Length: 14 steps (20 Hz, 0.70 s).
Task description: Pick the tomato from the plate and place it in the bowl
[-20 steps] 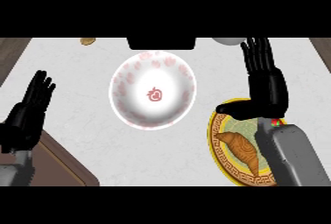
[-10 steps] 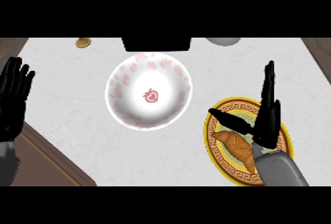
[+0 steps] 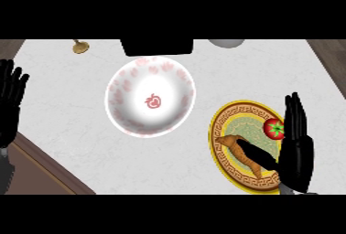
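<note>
The right hand [image 3: 296,146] stands edge-on over the right rim of the plate [image 3: 229,115], fingers straight and together pointing far, thumb [image 3: 255,155] stretched left across the plate. It holds nothing; the spread between thumb and fingers looks like a setup for closing around something small. The tomato [image 3: 274,129] sits on the right part of the plate, just left of the fingers and beyond the thumb, so it lies inside that opening but is not yet gripped; whether the fingers touch it cannot be told. A croissant [image 3: 243,153] lies nearer on the same plate, partly under the thumb, which could get in the way of a clean pinch. To the left, well apart from the plate, the white bowl [image 3: 150,101] with red markings waits as the target. The left hand [image 3: 11,103] rests open at the left edge, fingers up. At the far edge sit a small brass-coloured object [image 3: 81,46] and a dark box [image 3: 157,45].
</note>
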Each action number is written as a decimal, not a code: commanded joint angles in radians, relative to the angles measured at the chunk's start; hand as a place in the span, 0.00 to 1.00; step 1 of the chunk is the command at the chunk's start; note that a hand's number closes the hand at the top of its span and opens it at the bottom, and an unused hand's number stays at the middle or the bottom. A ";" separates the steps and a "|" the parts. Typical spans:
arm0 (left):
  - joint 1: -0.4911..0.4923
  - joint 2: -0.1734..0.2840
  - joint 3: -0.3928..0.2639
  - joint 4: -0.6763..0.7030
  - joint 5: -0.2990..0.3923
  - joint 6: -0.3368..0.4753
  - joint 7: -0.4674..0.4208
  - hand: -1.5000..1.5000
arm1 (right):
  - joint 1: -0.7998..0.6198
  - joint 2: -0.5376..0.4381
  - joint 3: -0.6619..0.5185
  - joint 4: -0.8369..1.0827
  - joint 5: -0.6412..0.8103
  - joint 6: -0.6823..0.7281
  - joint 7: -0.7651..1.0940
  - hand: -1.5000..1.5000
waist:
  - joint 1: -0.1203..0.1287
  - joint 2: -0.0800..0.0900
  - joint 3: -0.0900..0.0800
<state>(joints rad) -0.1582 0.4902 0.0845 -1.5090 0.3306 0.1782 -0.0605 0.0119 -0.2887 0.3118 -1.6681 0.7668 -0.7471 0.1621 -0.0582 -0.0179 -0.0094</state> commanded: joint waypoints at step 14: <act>-0.066 0.000 -0.008 -0.020 -0.010 -0.001 0.059 0.50 | 0.155 -0.161 0.104 -0.668 0.162 0.949 0.858 0.00 | 0.045 0.014 0.007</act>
<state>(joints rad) -0.1808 0.4771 0.0753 -1.5077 0.3179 0.1739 -0.0569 0.1717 -0.4531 0.3859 -2.1713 0.9335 0.0094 0.8399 -0.0303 -0.0070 -0.0069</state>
